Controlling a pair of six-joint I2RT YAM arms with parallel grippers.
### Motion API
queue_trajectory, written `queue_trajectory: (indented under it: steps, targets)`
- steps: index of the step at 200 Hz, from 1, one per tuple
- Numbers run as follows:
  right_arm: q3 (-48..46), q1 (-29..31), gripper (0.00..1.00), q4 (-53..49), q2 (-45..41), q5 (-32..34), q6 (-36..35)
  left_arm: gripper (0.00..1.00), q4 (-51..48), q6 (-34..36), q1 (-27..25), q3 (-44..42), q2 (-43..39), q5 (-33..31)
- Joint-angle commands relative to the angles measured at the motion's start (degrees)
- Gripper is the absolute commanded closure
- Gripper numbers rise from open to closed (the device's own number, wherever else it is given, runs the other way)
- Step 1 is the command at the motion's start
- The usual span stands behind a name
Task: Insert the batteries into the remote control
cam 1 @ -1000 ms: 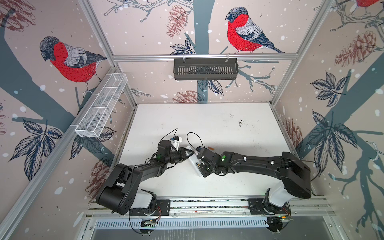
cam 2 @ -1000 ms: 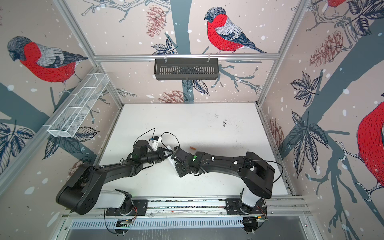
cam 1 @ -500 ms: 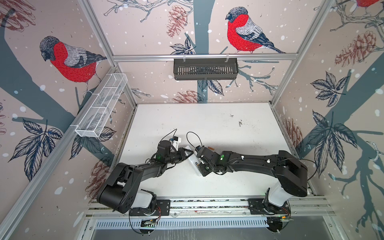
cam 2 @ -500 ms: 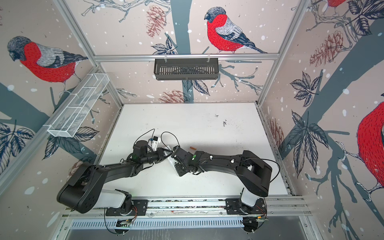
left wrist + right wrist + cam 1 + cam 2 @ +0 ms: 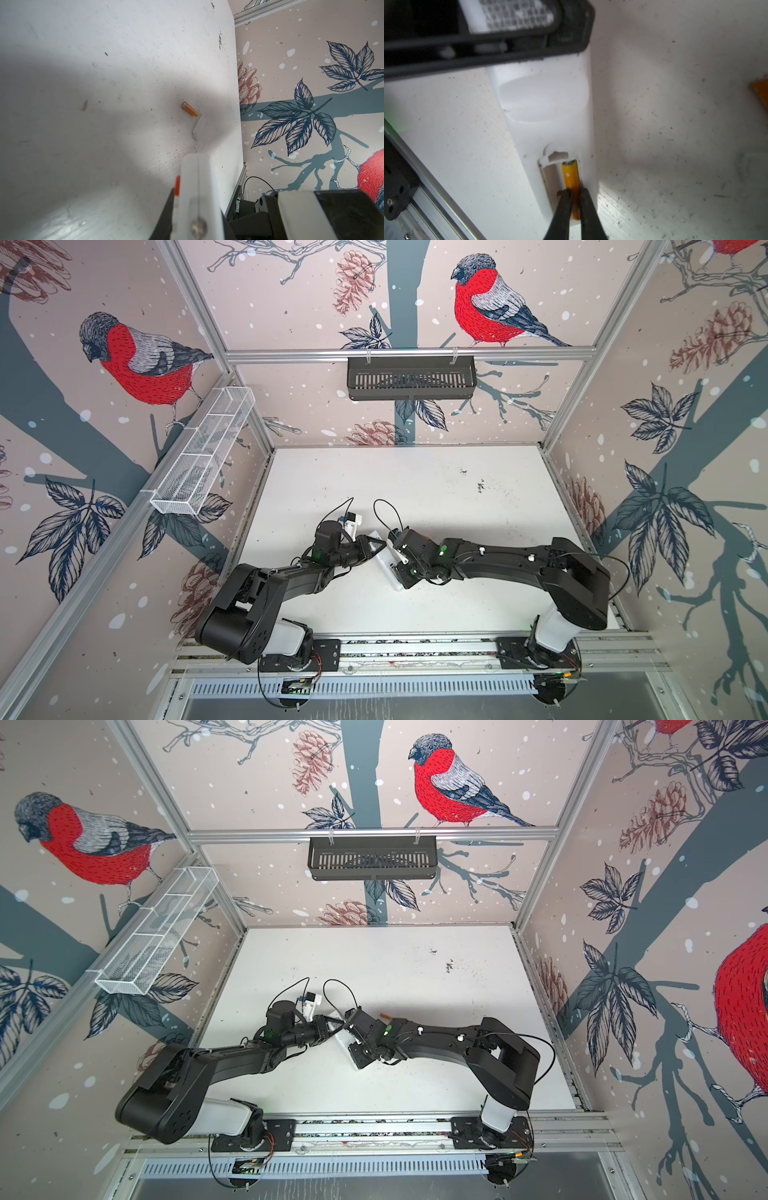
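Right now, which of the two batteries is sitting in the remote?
The battery held by the right end effector, lying in the remote control's open compartment. The other battery lies loose on the table, beside the white cover.

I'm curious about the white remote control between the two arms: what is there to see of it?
The remote control is a long, slim bar of smooth white plastic, held above the white table with its plain back up. Its battery compartment is uncovered: one orange battery sits in one slot, the slot beside it empty. The right gripper pinches that battery at one end; the left gripper holds the remote by its far end.
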Motion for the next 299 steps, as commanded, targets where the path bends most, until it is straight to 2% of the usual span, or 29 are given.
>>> queue_trajectory:
  steps: [1,157,229,299]
  targets:
    - [-0.09,-0.7,0.87,3.29,0.62,0.79,-0.71,1.0,5.08,-3.69,-0.11,0.7,-0.16,8.71]
    - [0.8,-3.73,0.87,6.07,2.2,-3.49,-3.08,1.0,6.87,-4.42,0.07,1.06,0.28,9.6]
    - [0.83,-3.09,0.84,1.27,-5.13,-0.59,-4.15,1.0,1.69,-1.37,0.81,1.94,0.72,6.89]
    - [-1.99,-1.67,0.76,-3.07,-10.17,0.66,-2.98,1.0,2.71,-2.04,1.22,2.02,1.95,6.9]
